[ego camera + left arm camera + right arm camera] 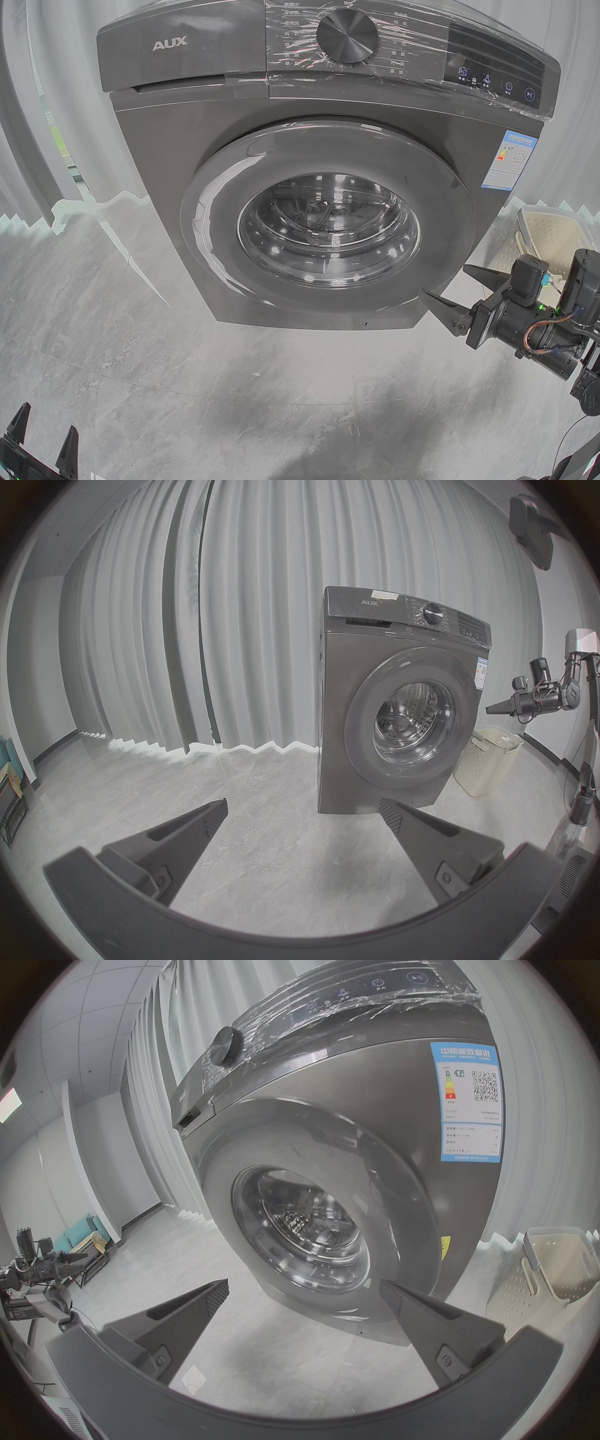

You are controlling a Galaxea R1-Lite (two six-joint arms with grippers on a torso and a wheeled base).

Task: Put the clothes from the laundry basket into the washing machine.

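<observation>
On the grey floor (187, 350), the washing machine (325, 156) stands with its round door (212, 206) shut; the cream laundry basket (553, 237) sits just beside it, on the right. The right gripper (444, 280) hangs near the door's lower edge, fingers spread and empty; the left gripper (49, 417), well above the floor, is likewise spread

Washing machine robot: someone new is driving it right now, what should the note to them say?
Left gripper: jaws open, holding nothing, well above the floor.
Right gripper: jaws open, holding nothing, near the door's right edge.
Washing machine door shut; laundry basket on the floor to its right.
Done: nothing loaded, it seems. To do: open door, move clothes in.
</observation>
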